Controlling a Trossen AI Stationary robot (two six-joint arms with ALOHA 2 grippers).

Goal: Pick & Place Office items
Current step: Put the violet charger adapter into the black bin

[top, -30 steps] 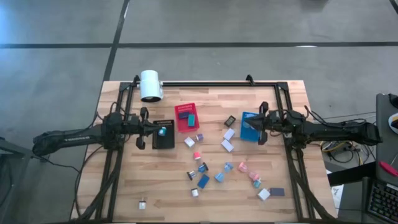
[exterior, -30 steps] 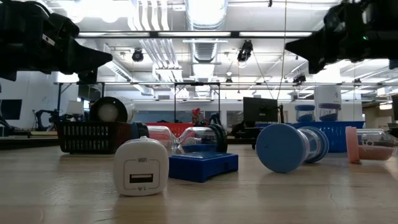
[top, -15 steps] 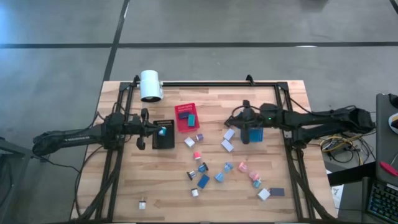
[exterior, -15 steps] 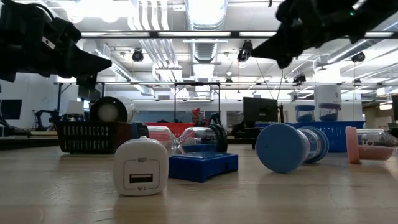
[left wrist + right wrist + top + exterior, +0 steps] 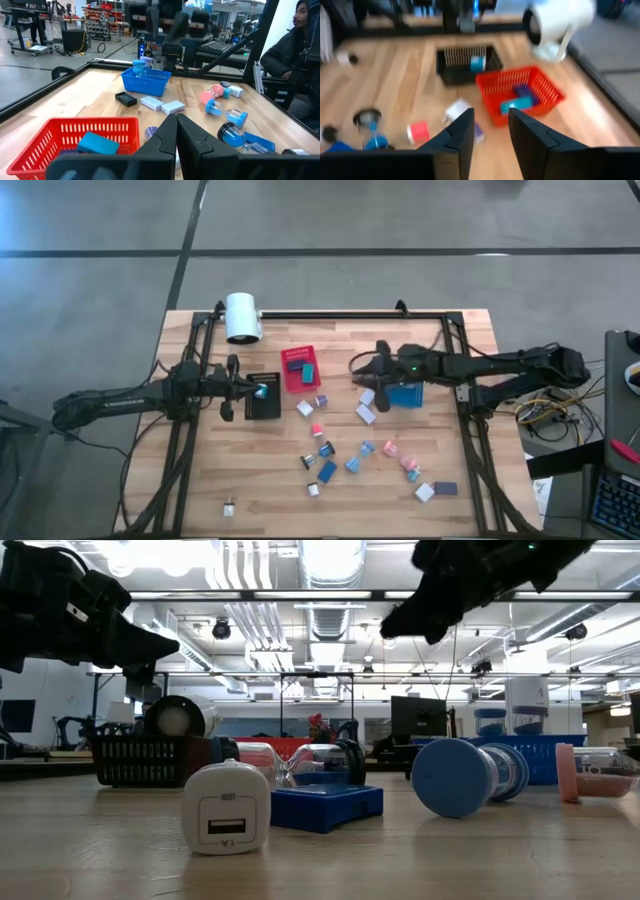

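From above, three slotted bins sit on the wooden table [image 5: 200,470]. The red bin [image 5: 299,368] near the middle holds a dark block and a teal block. The black bin [image 5: 264,394] beside it has a small teal piece showing at its top, right where the left gripper [image 5: 256,392] hovers with its jaws clenched. The blue bin [image 5: 404,390] lies under the right arm; I cannot make out its contents here. The right gripper [image 5: 362,366] reaches past it, above the bare wood between the red and blue bins, near a small black item [image 5: 370,375]. The office items [image 5: 352,450] lie scattered across the near half of the table, a white charger [image 5: 229,506] well apart from them.

From table height, another white charger [image 5: 227,808] stands in front, a flat blue block [image 5: 327,805] behind it, a blue hourglass [image 5: 465,776] on its side to the right.

The left wrist view shows the red bin [image 5: 60,135] with a teal block [image 5: 98,143] inside, and the blue bin [image 5: 146,83] holding pale blue pieces.

The right wrist view shows that gripper's fingers [image 5: 457,135] parted and empty, the red bin [image 5: 520,92] with its two blocks, the black bin [image 5: 468,62] with one teal piece.
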